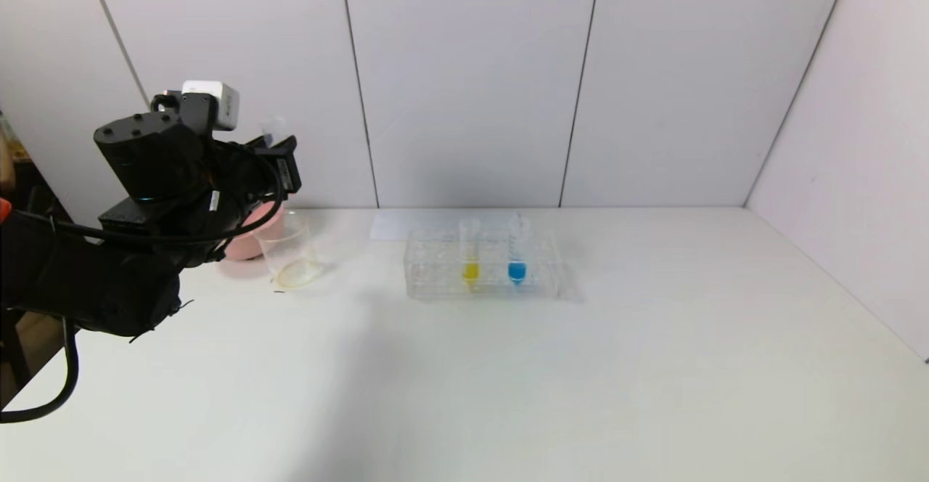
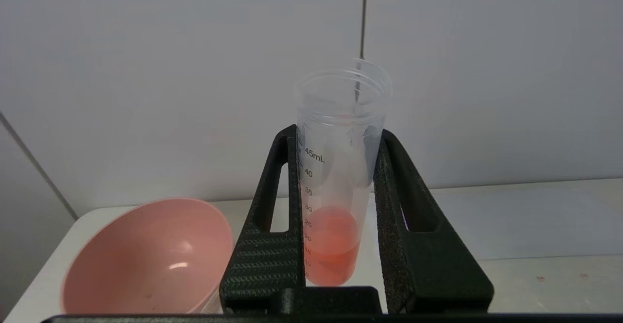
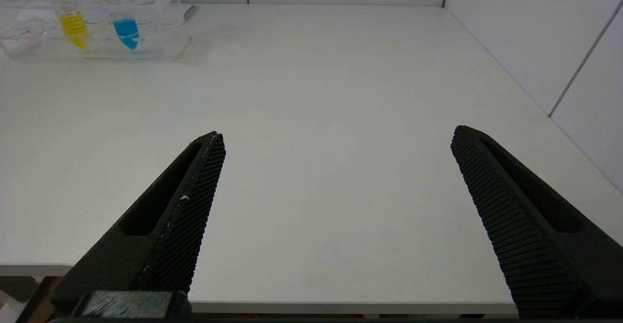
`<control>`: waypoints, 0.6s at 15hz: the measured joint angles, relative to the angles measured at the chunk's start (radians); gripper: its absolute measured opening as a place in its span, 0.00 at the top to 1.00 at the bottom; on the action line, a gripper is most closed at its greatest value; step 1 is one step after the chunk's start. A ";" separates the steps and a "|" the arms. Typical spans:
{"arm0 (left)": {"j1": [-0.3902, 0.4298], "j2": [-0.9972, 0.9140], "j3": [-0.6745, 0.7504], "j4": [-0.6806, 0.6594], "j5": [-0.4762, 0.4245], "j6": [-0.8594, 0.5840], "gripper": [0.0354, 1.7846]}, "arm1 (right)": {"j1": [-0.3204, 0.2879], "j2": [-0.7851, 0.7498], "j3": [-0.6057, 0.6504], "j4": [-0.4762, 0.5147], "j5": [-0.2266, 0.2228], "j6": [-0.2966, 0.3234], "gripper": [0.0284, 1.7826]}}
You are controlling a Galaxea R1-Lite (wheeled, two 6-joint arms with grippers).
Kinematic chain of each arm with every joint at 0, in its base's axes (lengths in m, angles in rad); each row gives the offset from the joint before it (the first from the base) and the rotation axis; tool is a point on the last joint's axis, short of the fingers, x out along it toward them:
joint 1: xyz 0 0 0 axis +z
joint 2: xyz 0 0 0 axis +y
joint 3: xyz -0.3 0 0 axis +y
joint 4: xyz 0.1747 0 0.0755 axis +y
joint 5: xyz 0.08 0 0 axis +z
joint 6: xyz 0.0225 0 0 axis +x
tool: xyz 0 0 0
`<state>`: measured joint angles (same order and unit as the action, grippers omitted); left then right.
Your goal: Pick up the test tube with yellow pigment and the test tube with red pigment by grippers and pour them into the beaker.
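Black left gripper (image 2: 336,133) fingers clamp the red-pigment tube (image 2: 336,191) above the table's left edge; right fingers (image 3: 194,201) gape.

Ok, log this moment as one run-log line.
left gripper: shut on red tube, raised near beaker | right gripper: open, idle over table | yellow tube: in rack

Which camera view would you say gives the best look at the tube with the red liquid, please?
The left wrist view: the red tube fills the middle, clamped between the left gripper fingers, red liquid pooled at its tip. The head view shows only a faint bit of its rim above the gripper. The right wrist view misses it.
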<state>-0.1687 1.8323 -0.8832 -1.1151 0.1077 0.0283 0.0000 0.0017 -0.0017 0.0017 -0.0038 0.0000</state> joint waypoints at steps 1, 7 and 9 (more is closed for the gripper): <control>0.019 -0.004 0.000 0.006 0.000 0.007 0.77 | 0.000 0.000 0.000 0.000 0.000 0.000 0.05; 0.143 -0.024 0.008 0.016 -0.001 0.031 0.77 | 0.000 0.000 0.000 0.000 0.000 0.000 0.05; 0.173 -0.026 0.019 0.016 0.000 0.038 0.77 | 0.000 0.000 0.000 0.000 0.000 0.000 0.05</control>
<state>0.0038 1.8064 -0.8638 -1.0996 0.1077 0.0664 0.0000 0.0017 -0.0017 0.0017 -0.0038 0.0000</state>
